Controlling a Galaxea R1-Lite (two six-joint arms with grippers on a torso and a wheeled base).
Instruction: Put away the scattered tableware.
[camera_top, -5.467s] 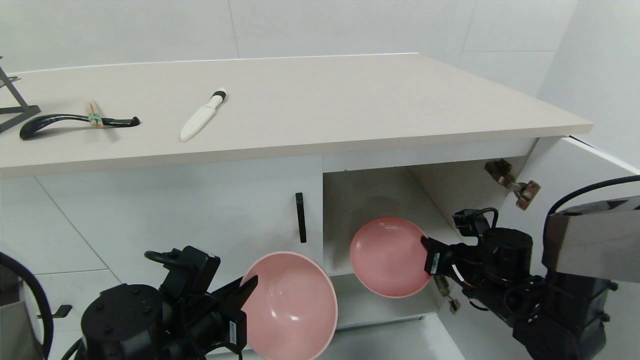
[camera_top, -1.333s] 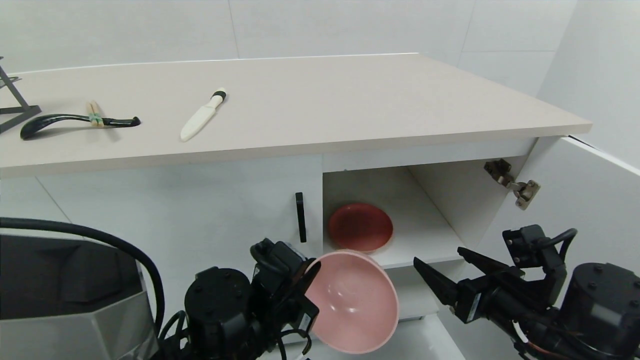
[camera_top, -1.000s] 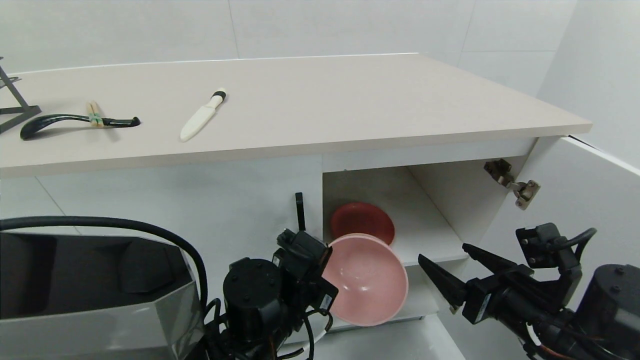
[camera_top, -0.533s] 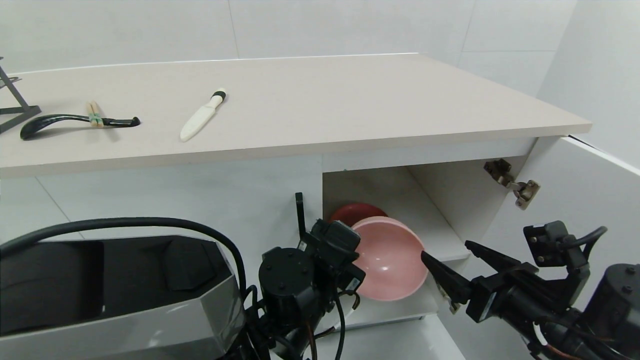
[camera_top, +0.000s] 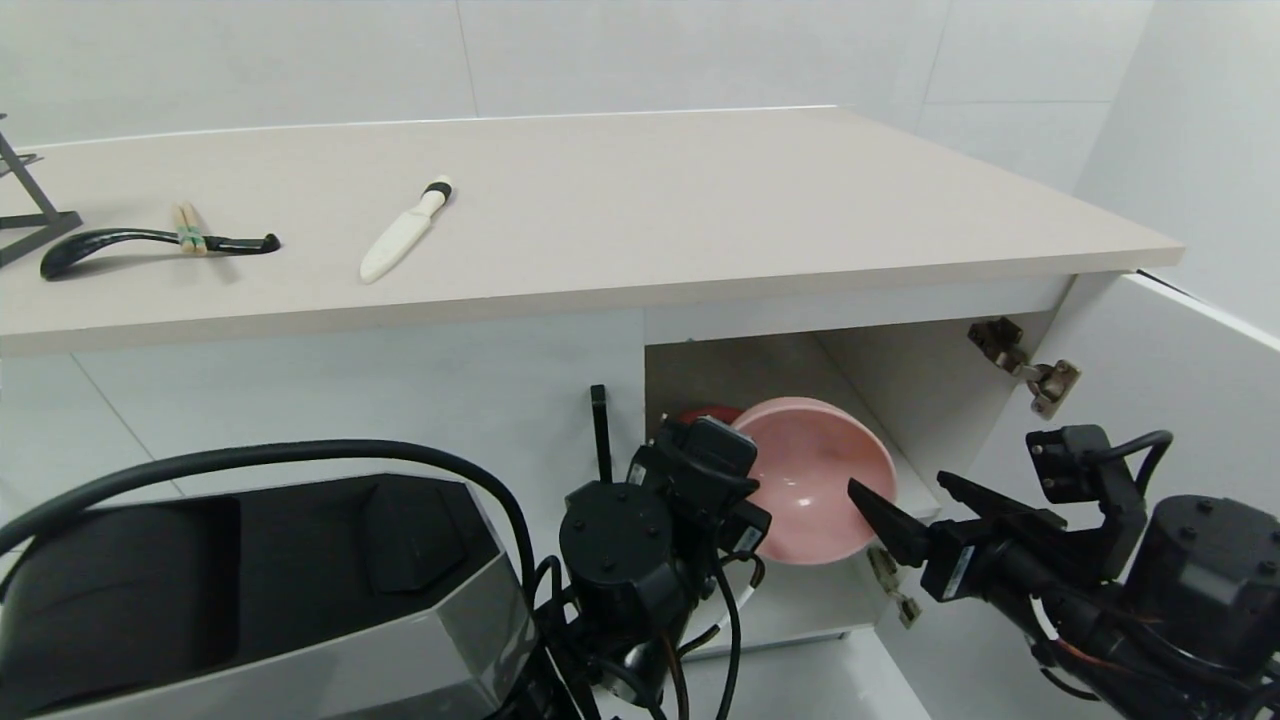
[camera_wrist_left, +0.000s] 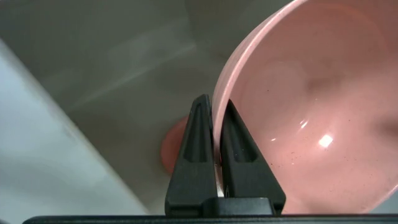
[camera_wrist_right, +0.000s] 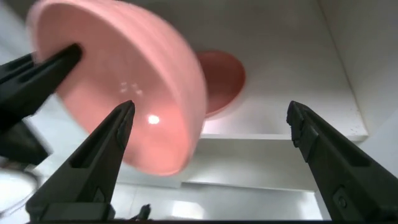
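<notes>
My left gripper (camera_top: 742, 478) is shut on the rim of a pink bowl (camera_top: 815, 480), which is tilted on its side in the mouth of the open cabinet. In the left wrist view the gripper (camera_wrist_left: 211, 107) pinches the bowl (camera_wrist_left: 311, 112) at its edge. Behind it a pink plate (camera_top: 705, 412) lies flat on the cabinet shelf, mostly hidden by the bowl. My right gripper (camera_top: 900, 488) hangs open just right of the bowl, holding nothing. The right wrist view has that open gripper (camera_wrist_right: 210, 109) facing the bowl (camera_wrist_right: 124, 81) and the plate (camera_wrist_right: 224, 74).
The cabinet door (camera_top: 1150, 370) stands open at the right, hinge (camera_top: 1030, 372) exposed. The left door is closed, with a black handle (camera_top: 600, 432). On the countertop lie a white knife (camera_top: 405, 232), a black ladle (camera_top: 150, 240), chopsticks (camera_top: 187, 228) and a rack (camera_top: 25, 210).
The left arm has carried the bowl up and right into the cabinet opening. The plate, once in the right gripper, now lies on the shelf, and that gripper is open.
</notes>
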